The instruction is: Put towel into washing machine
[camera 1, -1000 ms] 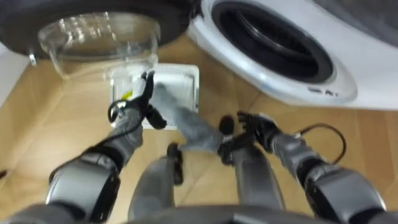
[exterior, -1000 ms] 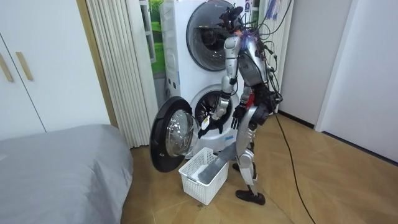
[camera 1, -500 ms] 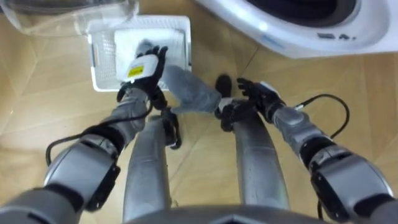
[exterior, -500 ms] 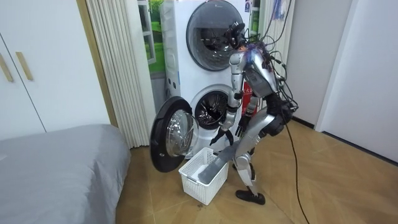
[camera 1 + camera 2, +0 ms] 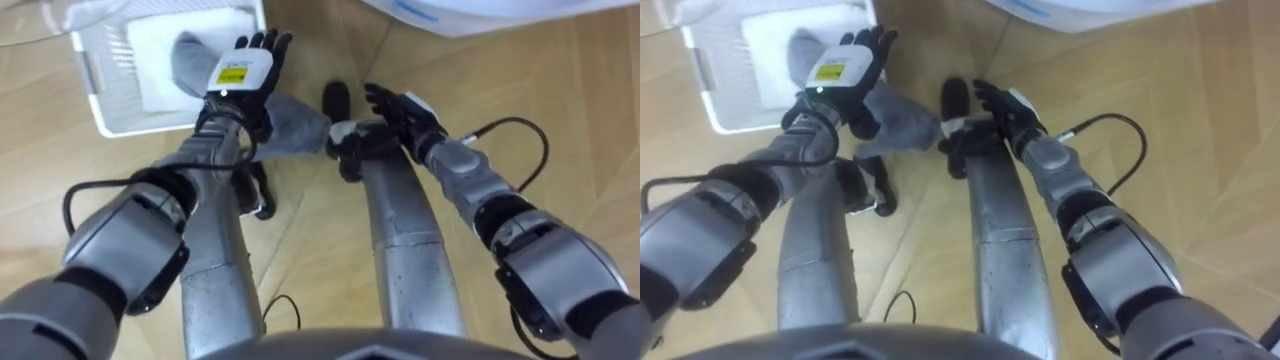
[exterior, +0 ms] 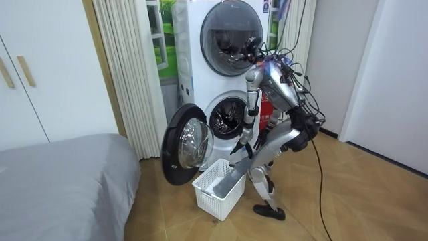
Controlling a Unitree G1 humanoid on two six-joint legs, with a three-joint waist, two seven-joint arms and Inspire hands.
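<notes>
Towel [image 5: 296,125] draped over basket [image 5: 110,122] rim; left robot hand [image 5: 243,72], right robot hand [image 5: 398,108] near it, fingers spread, holding nothing.

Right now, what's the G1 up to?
The robot is bent over the white basket by the open washing machine. A grey towel hangs over the basket's rim. The left hand and right hand, both open, reach down at the towel; neither grips it yet.

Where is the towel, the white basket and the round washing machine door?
towel [image 5: 298,125], left eye view, on the grey part outside the basket.
white basket [image 5: 88,82], left eye view, on its left wall.
washing machine door [image 6: 188,144], room view, on the open door's glass.
</notes>
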